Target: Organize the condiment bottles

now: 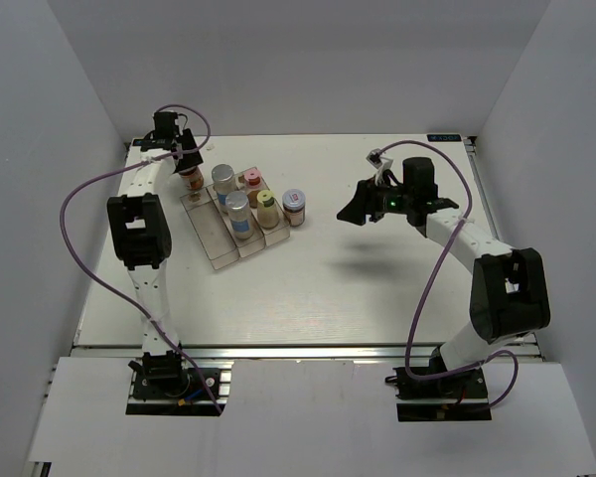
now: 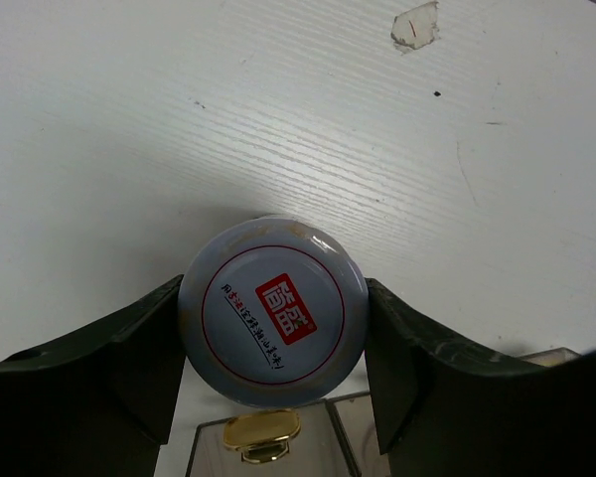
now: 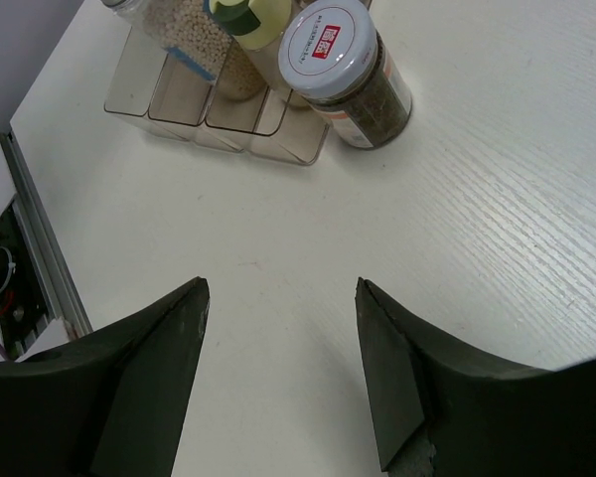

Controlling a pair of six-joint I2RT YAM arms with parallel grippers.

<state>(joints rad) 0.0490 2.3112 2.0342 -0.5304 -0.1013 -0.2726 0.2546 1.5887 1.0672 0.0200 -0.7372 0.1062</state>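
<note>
My left gripper [image 1: 186,162] is shut on a white-lidded jar with a red logo [image 2: 271,310], at the far left end of the clear tray [image 1: 219,248]; the jar [image 1: 192,180] stands just outside the tray's end wall. In the tray stand two silver-lidded bottles [image 1: 223,177] [image 1: 238,205], a pink-lidded bottle [image 1: 250,179] and a pale yellow bottle [image 1: 266,205]. A white-lidded jar with dark contents [image 1: 295,203] stands on the table beside the tray's right side; it also shows in the right wrist view [image 3: 338,60]. My right gripper [image 1: 356,211] is open and empty, right of that jar.
The tray's left column holds no bottles. In the right wrist view the tray [image 3: 219,119] is at the top left, and the table's metal edge rail [image 3: 40,268] runs at the left. White walls enclose the table on three sides.
</note>
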